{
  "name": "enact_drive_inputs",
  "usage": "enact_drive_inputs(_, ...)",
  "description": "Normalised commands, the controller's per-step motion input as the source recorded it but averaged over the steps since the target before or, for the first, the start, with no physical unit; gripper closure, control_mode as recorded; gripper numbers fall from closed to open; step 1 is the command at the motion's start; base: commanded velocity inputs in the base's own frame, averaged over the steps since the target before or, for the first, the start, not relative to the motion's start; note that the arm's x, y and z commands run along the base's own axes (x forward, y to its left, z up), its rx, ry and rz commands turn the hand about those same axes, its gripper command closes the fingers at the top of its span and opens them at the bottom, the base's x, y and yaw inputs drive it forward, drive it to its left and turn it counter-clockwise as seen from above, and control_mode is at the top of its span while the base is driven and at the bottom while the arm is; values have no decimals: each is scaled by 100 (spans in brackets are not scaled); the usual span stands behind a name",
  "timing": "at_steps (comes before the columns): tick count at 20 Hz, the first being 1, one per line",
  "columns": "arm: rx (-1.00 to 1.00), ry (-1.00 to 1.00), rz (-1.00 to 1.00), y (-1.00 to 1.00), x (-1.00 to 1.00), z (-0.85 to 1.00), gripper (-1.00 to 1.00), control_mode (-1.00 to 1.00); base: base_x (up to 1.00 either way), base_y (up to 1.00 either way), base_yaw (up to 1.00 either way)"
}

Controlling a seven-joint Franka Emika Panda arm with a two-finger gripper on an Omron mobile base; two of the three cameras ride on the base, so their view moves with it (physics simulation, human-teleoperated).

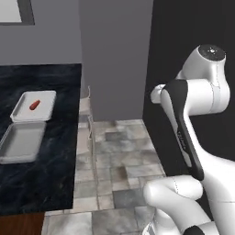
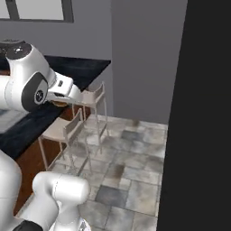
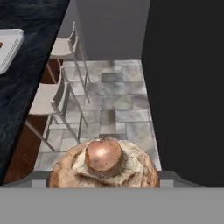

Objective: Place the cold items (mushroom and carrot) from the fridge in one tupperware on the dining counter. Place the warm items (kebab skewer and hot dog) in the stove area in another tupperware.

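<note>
The mushroom (image 3: 104, 164) sits clamped in the gripper (image 3: 104, 177), jaws spread wide around its cap, raised above the tiled floor (image 3: 113, 109) beside the stools (image 3: 52, 98); on the dining counter (image 1: 50, 156) the carrot (image 1: 34, 105) lies in the farther tupperware (image 1: 23, 112); the nearer tupperware (image 1: 22, 142) holds nothing.

My arm (image 1: 202, 92) is glossy white, built of rounded, tube-like links with bulbous housings at the joints. A black band (image 1: 183, 128) runs along one link in the left base view, bearing faint small lettering I cannot read. A dark round cap (image 1: 212, 52) with tiny pale dots tops my upper joint, and another dark disc (image 2: 37, 94) marks a joint's side.
</note>
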Motion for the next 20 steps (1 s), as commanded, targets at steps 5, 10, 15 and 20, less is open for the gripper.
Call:
enact_drive_inputs(5,0,0,0,0,0,0,100,100,68,-75,44)
enact_drive_inputs(10,0,0,0,0,0,0,100,100,68,-34,83)
enact_drive_inputs(15,0,0,0,0,0,0,100,100,72,-53,74)
enact_drive_inputs(20,0,0,0,0,0,0,100,100,75,-68,58)
